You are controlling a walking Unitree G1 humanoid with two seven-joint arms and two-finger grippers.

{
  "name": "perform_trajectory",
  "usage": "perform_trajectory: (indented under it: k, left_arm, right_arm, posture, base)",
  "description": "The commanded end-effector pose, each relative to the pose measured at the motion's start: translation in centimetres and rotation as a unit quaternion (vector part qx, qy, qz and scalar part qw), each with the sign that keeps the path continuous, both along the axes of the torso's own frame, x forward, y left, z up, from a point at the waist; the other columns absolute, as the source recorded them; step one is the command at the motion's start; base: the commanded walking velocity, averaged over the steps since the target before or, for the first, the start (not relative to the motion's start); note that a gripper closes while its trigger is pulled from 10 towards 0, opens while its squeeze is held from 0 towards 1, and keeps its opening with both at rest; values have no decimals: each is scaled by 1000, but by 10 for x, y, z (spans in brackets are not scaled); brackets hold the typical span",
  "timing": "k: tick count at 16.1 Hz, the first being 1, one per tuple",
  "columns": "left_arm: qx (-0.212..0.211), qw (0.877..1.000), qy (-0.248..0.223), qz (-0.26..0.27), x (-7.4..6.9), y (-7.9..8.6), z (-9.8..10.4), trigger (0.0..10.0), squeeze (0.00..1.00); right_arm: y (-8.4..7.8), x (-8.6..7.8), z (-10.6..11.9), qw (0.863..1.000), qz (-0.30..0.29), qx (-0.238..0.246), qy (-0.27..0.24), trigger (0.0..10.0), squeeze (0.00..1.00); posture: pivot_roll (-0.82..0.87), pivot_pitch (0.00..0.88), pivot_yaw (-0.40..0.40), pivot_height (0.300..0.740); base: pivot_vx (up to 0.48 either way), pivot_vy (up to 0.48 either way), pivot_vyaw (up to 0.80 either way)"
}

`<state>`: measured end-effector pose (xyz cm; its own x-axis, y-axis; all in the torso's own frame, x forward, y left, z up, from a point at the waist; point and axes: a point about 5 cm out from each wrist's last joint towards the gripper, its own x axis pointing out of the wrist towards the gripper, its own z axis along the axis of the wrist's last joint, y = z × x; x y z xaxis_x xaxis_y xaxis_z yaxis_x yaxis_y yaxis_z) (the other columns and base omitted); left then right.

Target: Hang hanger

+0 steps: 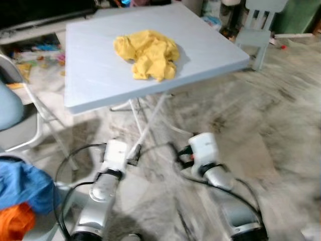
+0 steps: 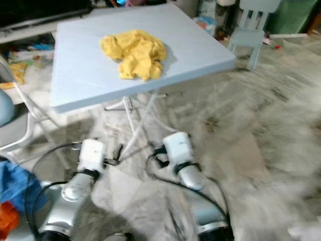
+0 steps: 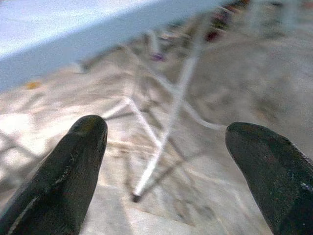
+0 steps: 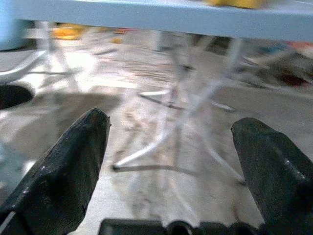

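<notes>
Your left gripper and right gripper hang wide open, empty, below the table bearing a yellow cloth.

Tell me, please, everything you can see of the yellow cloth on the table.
The yellow cloth is a soft, crumpled piece of fabric, bunched into an uneven heap with folds and a lobe hanging toward the near side. It lies loose on the top of the pale blue folding table, about mid-table toward the near side. Only the tabletop touches it; no hanger is on it.
</notes>
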<state>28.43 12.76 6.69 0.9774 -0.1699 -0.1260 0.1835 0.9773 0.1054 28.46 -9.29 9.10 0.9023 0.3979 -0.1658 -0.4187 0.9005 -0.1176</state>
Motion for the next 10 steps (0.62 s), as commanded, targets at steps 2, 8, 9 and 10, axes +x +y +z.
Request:
perform_trajectory:
  k: [2, 8, 9, 10]
  left_arm:
    - [-9, 1000, 3, -11, -3, -9, -1, 10000, 0]
    - [-28, 999, 3, -22, -7, -10, 0, 10000, 0]
    - [-37, 999, 3, -26, -7, -11, 2, 10000, 0]
    - [-40, 999, 1, -25, -6, -11, 4, 10000, 0]
  right_arm:
    - [-4, 0, -3, 1000, 7, -12, 3, 10000, 0]
    - [-1, 5, 4, 1000, 5, 27, -6, 10000, 0]
    - [-3, 6, 8, 999, -8, 35, -23, 10000, 0]
    - [-8, 7, 14, 998, -31, 49, -40, 10000, 0]
  posture:
    - [-24, 93, 32, 740]
    - [-20, 86, 22, 740]
    - [-21, 91, 24, 740]
    - [-22, 96, 25, 740]
  base:
    - [0, 0, 800]
    - [0, 0, 652]
    - [0, 0, 0]
    - [0, 0, 0]
